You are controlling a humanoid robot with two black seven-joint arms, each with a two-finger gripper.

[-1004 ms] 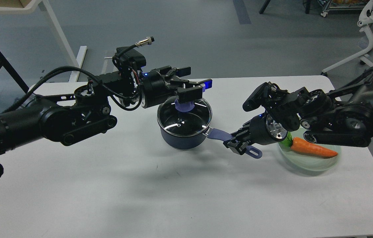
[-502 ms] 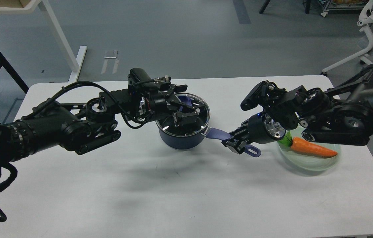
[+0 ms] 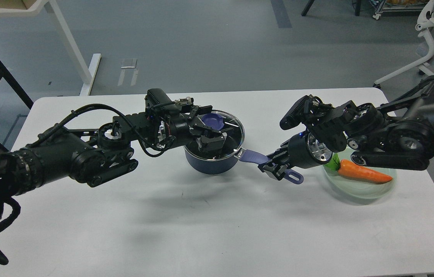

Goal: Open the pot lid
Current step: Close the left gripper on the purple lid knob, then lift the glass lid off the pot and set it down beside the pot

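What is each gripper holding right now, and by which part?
The right gripper holds the pot by its long purple handle, near the end. The left gripper is at the lid knob; a closed grip cannot be confirmed.

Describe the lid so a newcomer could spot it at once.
On the white table, find the navy pot near the middle, under the left hand. The lid sits on its rim: round clear glass with a metal edge and purple knob, unlike the pale green plate holding a carrot.
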